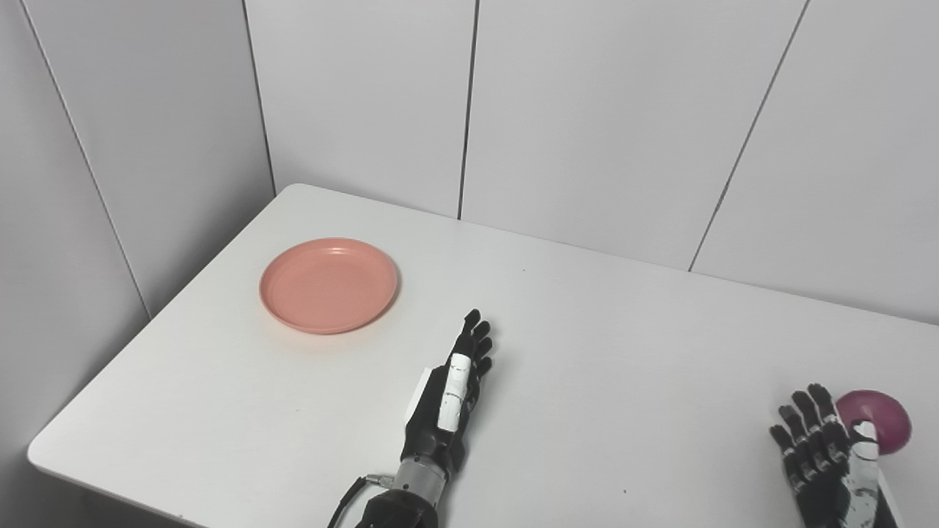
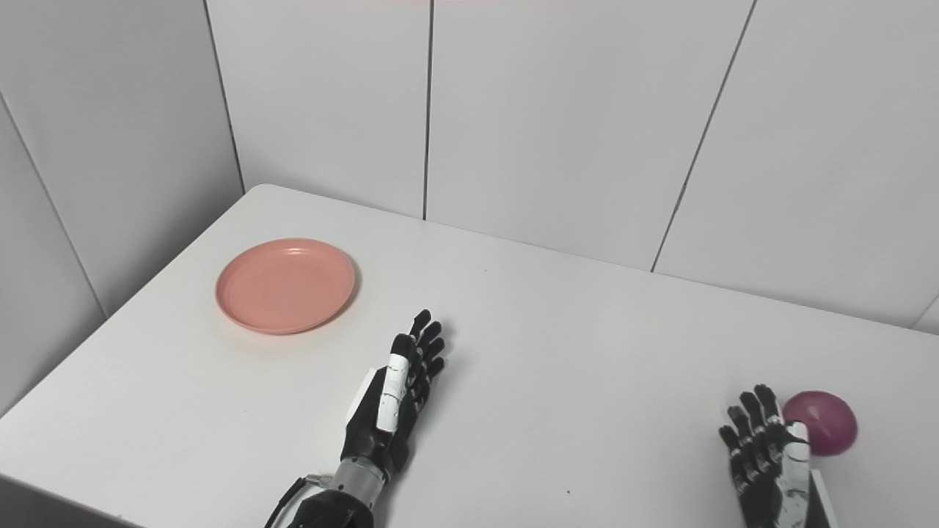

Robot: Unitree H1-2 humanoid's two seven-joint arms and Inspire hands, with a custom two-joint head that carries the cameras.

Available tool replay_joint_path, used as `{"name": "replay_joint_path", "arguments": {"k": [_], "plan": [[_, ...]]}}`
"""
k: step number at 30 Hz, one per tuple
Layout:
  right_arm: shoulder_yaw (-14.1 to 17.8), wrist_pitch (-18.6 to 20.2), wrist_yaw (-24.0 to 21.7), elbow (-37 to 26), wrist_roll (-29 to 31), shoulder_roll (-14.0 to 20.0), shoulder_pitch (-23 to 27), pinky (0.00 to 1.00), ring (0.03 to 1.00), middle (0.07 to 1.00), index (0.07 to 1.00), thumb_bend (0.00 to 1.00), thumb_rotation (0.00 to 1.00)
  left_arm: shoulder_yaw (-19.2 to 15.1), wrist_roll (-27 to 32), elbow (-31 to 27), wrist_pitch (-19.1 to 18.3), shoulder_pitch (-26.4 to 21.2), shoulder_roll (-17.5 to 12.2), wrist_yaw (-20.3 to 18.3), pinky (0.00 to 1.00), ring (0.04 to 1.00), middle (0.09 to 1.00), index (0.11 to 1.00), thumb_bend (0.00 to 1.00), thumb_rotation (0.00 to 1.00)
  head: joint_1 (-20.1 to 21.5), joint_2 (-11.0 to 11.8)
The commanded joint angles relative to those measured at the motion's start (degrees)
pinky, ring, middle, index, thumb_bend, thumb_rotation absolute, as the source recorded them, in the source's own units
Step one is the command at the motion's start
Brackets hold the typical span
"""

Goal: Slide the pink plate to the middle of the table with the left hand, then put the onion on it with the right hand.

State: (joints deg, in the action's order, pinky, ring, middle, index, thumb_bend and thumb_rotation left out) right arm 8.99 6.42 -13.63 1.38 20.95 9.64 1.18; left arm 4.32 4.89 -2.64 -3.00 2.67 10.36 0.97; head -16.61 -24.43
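Both hands [image 1: 449,400] [image 1: 825,458] open, empty

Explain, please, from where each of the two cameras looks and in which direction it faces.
Left eye view: on the head's left side, looking down and forward at the white table; the left hand is near the middle, the right hand at the lower right.
Right eye view: beside it, facing the same way; everything sits further left in the picture.
Both share the round pink plastic plate, empty at the far left, the purple round onion beside the right hand, both hands open, and the white panelled wall.
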Motion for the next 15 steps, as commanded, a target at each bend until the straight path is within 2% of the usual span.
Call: {"name": "replay_joint_path", "arguments": {"k": [1, 8, 15], "plan": [[-0.43, -0.23, 0.48, 2.77, -0.68, -1.00, -2.56, 1.00, 1.000, 1.000, 1.000, 0.84, 1.00, -0.36, 0.07, 2.58, -2.25, 1.46, 0.61, 0.75, 1.00, 1.000, 1.000, 1.000, 0.81, 1.00, 0.26, 0.01], [-0.57, 0.01, 0.51, 2.78, -0.85, -1.32, -2.54, 1.00, 1.000, 1.000, 1.000, 0.84, 1.00, -0.55, 0.77, 1.85, -2.15, 1.45, -0.09, 0.01, 1.00, 1.000, 1.000, 1.000, 0.81, 1.00, 0.47, 0.50], [-0.83, -0.66, 0.24, 3.63, -1.26, -1.46, -2.36, 1.00, 1.000, 1.000, 1.000, 0.85, 1.00, -1.87, 4.40, -5.48, -7.96, -1.36, -2.24, -2.05, 1.00, 1.000, 1.000, 1.000, 0.89, 0.99, 0.58, 1.90]]}}
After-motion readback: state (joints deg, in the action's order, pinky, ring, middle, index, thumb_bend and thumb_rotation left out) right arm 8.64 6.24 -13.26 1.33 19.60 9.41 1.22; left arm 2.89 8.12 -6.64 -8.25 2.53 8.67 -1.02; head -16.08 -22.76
